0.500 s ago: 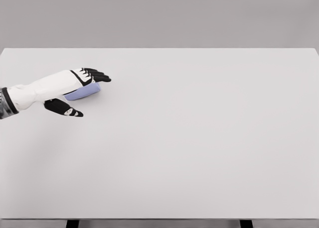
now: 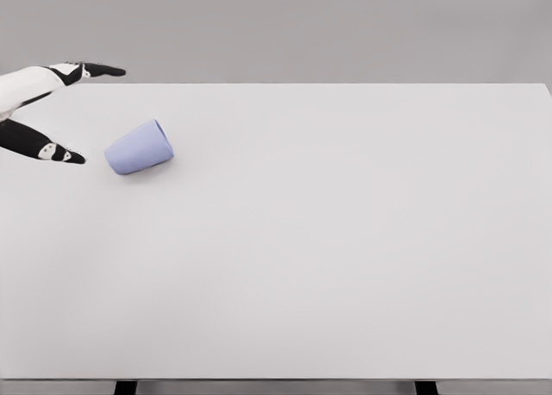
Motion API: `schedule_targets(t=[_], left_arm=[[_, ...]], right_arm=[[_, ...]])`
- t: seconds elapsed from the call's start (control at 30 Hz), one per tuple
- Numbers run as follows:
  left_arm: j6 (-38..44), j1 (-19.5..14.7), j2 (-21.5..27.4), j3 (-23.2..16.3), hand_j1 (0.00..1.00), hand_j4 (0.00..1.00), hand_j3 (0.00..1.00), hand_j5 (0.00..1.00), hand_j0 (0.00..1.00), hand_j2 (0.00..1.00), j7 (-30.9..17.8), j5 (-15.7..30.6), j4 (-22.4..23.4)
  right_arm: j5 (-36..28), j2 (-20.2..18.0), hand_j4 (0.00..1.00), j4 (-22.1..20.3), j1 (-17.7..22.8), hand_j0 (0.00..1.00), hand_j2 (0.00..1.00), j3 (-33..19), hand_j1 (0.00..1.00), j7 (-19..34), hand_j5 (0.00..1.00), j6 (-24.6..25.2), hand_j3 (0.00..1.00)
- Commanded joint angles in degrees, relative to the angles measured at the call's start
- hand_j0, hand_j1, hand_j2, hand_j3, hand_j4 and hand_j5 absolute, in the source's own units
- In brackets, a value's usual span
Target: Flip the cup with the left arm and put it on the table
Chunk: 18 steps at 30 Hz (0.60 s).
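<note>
A pale blue cup [image 2: 139, 148] lies on its side on the white table [image 2: 328, 240], near the left edge. My left hand [image 2: 82, 110] hovers at the far left of the head view, to the left of the cup and apart from it. Its fingers [image 2: 95, 69] stretch out above and its thumb [image 2: 52, 149] reaches out below, spread wide and holding nothing. The right arm does not show.
The table's far edge runs across the picture just behind the hand. Its front edge and two dark legs show at the bottom.
The left hand was over the cup and has pulled back to the left and upward, off the cup. The cup now lies fully uncovered in about the same spot.
</note>
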Motion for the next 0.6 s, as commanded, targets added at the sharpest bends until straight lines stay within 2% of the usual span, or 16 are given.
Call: schedule_targets(t=[0.0, 0.03, 0.07, 0.1, 0.17, 0.2, 0.23, 0.3, 0.33, 0.4, 0.57], left_arm=[[6.07, -0.26, 6.02, -1.87, 1.0, 1.0, 1.0, 1.0, 1.0, 1.0, -3.46, 10.45, -2.44], [13.19, -1.67, 4.96, -1.96, 1.0, 1.0, 1.0, 1.0, 1.0, 1.0, -3.46, 10.45, -2.36], [16.19, -2.2, 2.94, -1.96, 1.0, 1.0, 1.0, 1.0, 1.0, 1.0, -0.99, 9.14, -2.36], [19.61, -2.9, 1.1, -4.15, 1.0, 1.0, 1.0, 1.0, 1.0, 1.0, 1.3, 3.69, -2.36], [30.23, -9.92, -8.29, -13.54, 1.0, 1.0, 1.0, 1.0, 1.0, 1.0, 1.39, -6.49, -2.27], [35.17, -12.21, -12.44, -16.81, 1.0, 1.0, 1.0, 1.0, 1.0, 1.0, 1.39, -9.76, -1.83], [36.23, -12.48, -14.11, -17.52, 1.0, 1.0, 1.0, 1.0, 1.0, 1.0, 1.48, -10.73, -1.22], [36.32, -12.39, -13.85, -17.69, 1.0, 1.0, 1.0, 1.0, 1.0, 1.0, 1.66, -10.82, -1.48], [36.49, -12.39, -13.5, -19.01, 1.0, 1.0, 1.0, 1.0, 1.0, 1.0, 1.65, -11.0, -1.39], [40.79, -12.48, -14.72, -20.33, 1.0, 1.0, 1.0, 1.0, 1.0, 1.0, 2.18, -15.04, -1.21], [44.58, -12.57, -15.52, -20.42, 1.0, 1.0, 1.0, 1.0, 1.0, 1.0, 10.18, -15.83, -0.07]], right_arm=[[-0.01, 0.0, 1.0, 0.0, 0.0, 1.0, 1.0, 0.0, 1.0, 0.01, 1.0, 0.0, 1.0], [-0.01, 0.0, 1.0, 0.0, 0.0, 1.0, 1.0, 0.0, 1.0, 0.01, 1.0, 0.0, 1.0], [-0.01, 0.0, 1.0, 0.0, 0.0, 1.0, 1.0, 0.0, 1.0, 0.01, 1.0, 0.0, 1.0], [-0.01, 0.0, 1.0, 0.0, 0.0, 1.0, 1.0, 0.0, 1.0, 0.01, 1.0, 0.08, 1.0], [-0.01, 0.0, 1.0, 0.0, 0.0, 1.0, 1.0, 0.0, 1.0, 0.01, 1.0, 0.08, 1.0], [-0.01, 0.0, 1.0, 0.0, 0.0, 1.0, 1.0, 0.0, 1.0, 0.01, 1.0, 0.0, 1.0], [-0.01, 0.0, 1.0, 0.0, 0.0, 1.0, 1.0, 0.0, 1.0, 0.01, 1.0, 0.0, 1.0], [-0.01, 0.0, 1.0, 0.0, 0.0, 1.0, 1.0, 0.0, 1.0, 0.01, 1.0, 0.0, 1.0], [-0.01, 0.0, 1.0, 0.0, 0.0, 1.0, 1.0, 0.0, 1.0, 0.01, 1.0, 0.0, 1.0], [-0.01, 0.0, 1.0, 0.0, 0.0, 1.0, 1.0, 0.0, 1.0, 0.01, 1.0, 0.0, 1.0], [-0.01, 0.0, 1.0, 0.0, 0.0, 1.0, 1.0, 0.0, 1.0, 0.01, 1.0, 0.0, 1.0]])
